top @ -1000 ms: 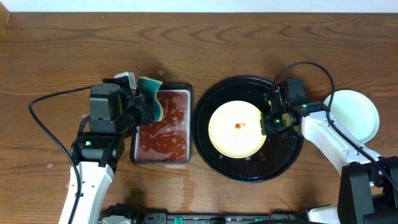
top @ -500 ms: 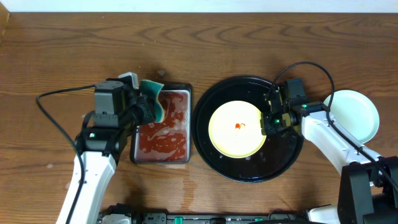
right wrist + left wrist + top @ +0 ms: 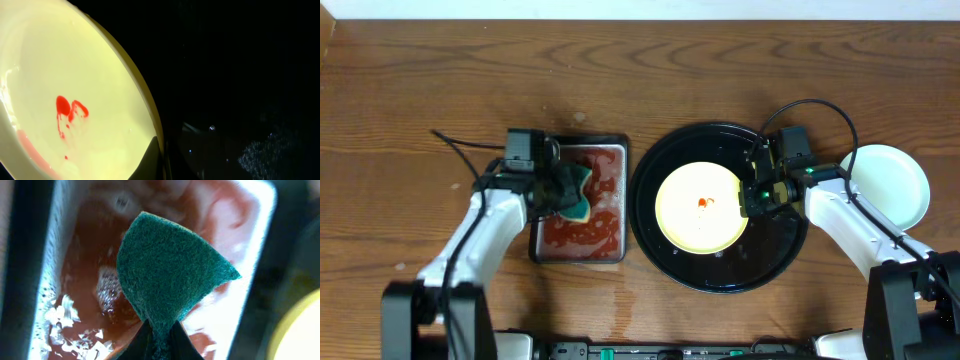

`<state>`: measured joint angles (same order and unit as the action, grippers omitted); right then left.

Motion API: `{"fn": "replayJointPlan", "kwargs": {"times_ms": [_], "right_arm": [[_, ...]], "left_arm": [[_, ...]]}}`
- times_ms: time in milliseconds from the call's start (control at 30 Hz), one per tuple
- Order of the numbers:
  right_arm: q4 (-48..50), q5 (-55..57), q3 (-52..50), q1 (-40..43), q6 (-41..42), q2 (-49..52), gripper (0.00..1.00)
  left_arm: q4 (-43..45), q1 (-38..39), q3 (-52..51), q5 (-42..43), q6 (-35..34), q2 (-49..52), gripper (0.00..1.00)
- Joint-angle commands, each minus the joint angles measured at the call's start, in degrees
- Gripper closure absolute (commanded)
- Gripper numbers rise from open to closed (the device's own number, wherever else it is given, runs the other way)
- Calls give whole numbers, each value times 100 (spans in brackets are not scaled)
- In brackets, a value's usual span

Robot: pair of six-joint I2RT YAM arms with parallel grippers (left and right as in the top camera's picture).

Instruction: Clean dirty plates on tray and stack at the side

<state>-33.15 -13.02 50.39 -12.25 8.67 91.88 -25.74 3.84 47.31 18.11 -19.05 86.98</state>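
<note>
Right wrist crops right pincer (image 3: 160,152), seemingly pinching plate (image 3: 75,80).

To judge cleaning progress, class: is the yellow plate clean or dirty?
Dirty: the yellow plate, lying in the black tray, has red smears near its middle.

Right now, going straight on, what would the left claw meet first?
The green scouring sponge in the left claw would probably meet reddish liquid in the small rectangular metal tray; depth unclear.
</note>
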Motion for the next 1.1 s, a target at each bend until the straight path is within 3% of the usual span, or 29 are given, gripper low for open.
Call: {"fn": "replayJointPlan", "kwargs": {"times_ms": [0,500,767,1067], "right_arm": [[15,17,-59,-61,-59,39,99],[20,17,-59,-61,-59,39,99],[9,15,-59,-61,-59,39,99],[15,13,-59,-61,-57,39,99]], "left_arm": [[-55,-28,-20,76,-13,140,93],[-518,-22,46,74,-208,-1084,92],[-1036,-24,94,72,-323,-1102,93],[-1729,2,883,-201,-402,-1099,92]]}}
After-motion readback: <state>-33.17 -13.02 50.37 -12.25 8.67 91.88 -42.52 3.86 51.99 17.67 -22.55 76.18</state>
